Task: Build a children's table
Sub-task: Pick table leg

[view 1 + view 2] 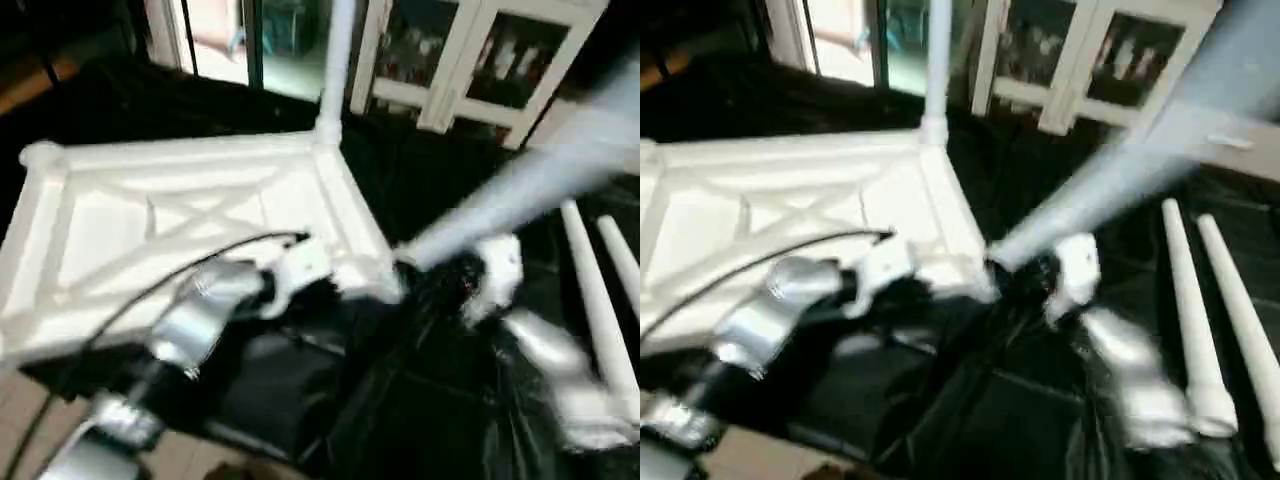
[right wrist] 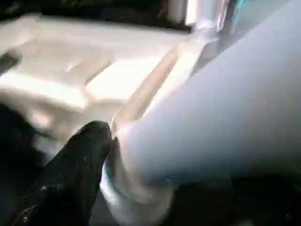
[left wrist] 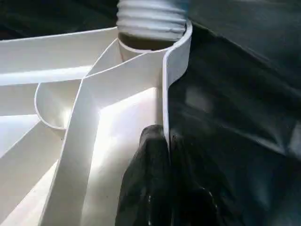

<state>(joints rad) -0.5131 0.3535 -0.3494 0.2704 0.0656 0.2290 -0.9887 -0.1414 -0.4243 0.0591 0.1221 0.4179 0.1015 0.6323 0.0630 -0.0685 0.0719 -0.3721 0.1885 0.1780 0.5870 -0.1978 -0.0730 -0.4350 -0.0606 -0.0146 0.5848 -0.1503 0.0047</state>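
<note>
The children's table top (image 1: pixel 110 215) lies upside down on the black sheet, its X ribs facing up. One white leg (image 1: pixel 337 60) stands upright in the far corner socket. A second leg (image 1: pixel 520 190) leans steeply away to the right from the near right corner socket (image 3: pixel 150 28), where its threaded end sits. My left gripper (image 3: pixel 164 139) is shut on the top's raised rim just short of that corner, one finger on each side of the wall. My right gripper (image 1: pixel 450 285) sits at the base of the leaning leg (image 2: pixel 211 108).
Two loose white legs (image 1: pixel 1185 310) (image 1: pixel 1240 310) lie side by side on the black sheet at the right. White cabinets with glass doors (image 1: pixel 470 60) stand behind the work table. A black cable (image 1: pixel 200 260) runs along my left forearm over the top.
</note>
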